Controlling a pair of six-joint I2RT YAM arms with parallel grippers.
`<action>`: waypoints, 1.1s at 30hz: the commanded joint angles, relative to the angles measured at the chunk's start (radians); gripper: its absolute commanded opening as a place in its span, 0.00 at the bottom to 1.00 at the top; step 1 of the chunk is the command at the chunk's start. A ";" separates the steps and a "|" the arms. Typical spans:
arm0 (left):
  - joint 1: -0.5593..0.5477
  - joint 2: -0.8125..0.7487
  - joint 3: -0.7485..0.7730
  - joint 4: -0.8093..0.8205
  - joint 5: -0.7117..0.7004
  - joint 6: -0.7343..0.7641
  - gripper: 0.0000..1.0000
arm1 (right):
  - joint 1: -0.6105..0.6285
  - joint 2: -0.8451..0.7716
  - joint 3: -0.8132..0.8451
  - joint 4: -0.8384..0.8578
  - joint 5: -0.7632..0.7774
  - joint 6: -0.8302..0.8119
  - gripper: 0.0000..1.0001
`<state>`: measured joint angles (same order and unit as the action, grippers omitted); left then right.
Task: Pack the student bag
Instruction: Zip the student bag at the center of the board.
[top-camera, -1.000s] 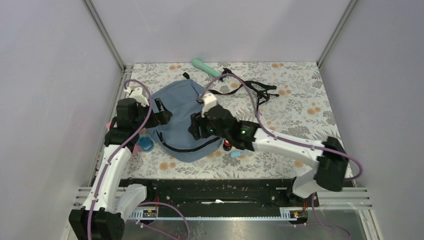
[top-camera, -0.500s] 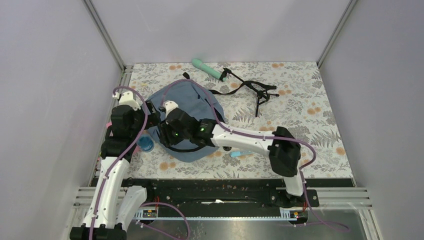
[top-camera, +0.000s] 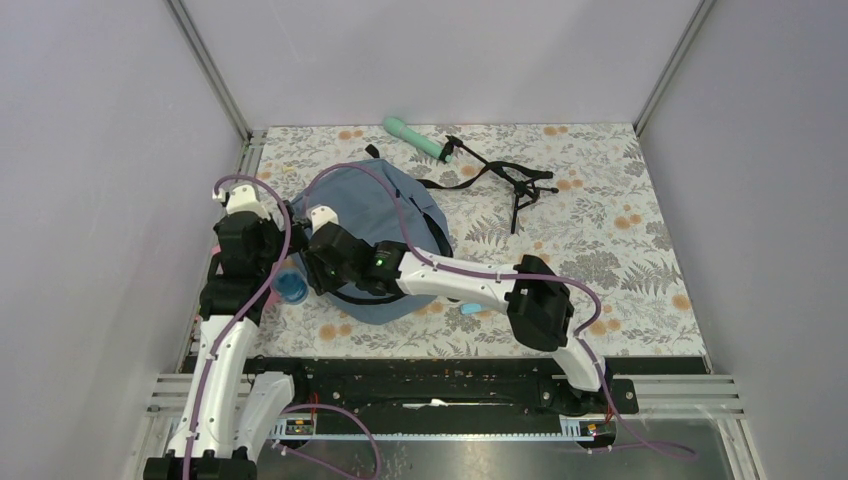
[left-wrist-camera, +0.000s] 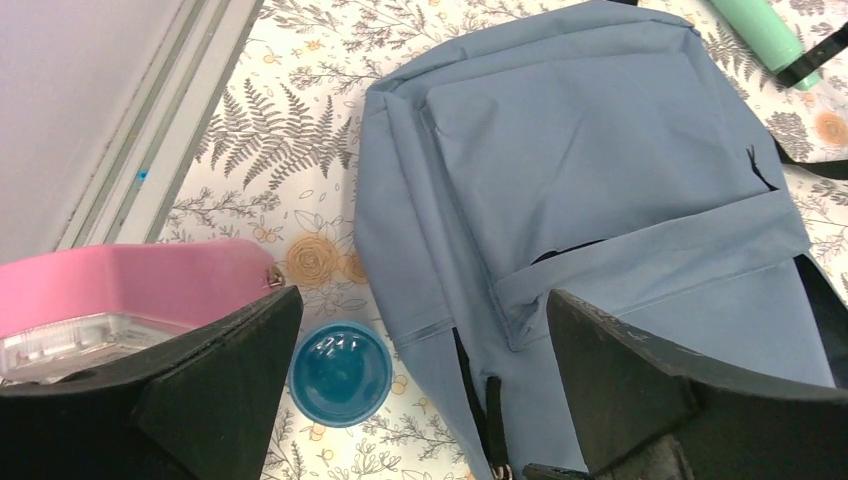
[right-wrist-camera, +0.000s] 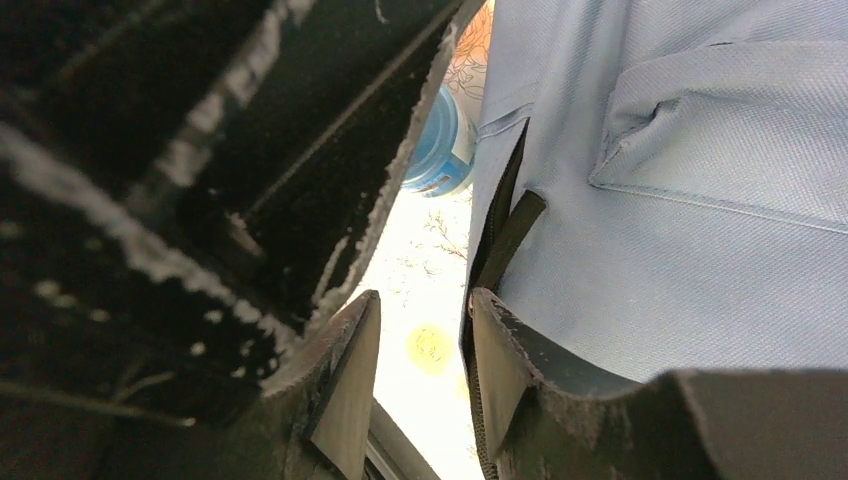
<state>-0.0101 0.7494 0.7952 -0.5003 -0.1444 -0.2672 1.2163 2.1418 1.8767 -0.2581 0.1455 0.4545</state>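
So the big slate-blue fabric backpack (left-wrist-camera: 600, 170) is lying flat, front pocket up, on the left-middle of the floral-print table (top-camera: 600, 230). The left gripper (left-wrist-camera: 420, 300) hangs over its near-left corner with its jaws spread wide, gripping nothing. A small round blue cup (left-wrist-camera: 340, 372) sits just beside the bag, with a pink box (left-wrist-camera: 130, 275) further left. The right gripper (right-wrist-camera: 425, 300) is down at the bag's black zipper edge with only a slim gap between its jaws. Tablecloth shows through, so nothing is pinched as far as I can see.
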 joint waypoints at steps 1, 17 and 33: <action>-0.019 -0.034 0.016 0.013 0.022 -0.016 0.99 | -0.012 0.050 0.003 0.031 0.049 0.022 0.45; 0.037 -0.029 0.022 0.004 -0.019 -0.027 0.99 | -0.041 -0.112 -0.304 0.316 0.163 0.149 0.50; 0.040 -0.037 0.018 0.012 -0.001 -0.026 0.99 | -0.076 0.053 -0.092 0.176 0.041 0.183 0.50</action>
<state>0.0246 0.7219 0.7914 -0.5293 -0.1631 -0.2871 1.1419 2.1563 1.7157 -0.0368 0.2153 0.6262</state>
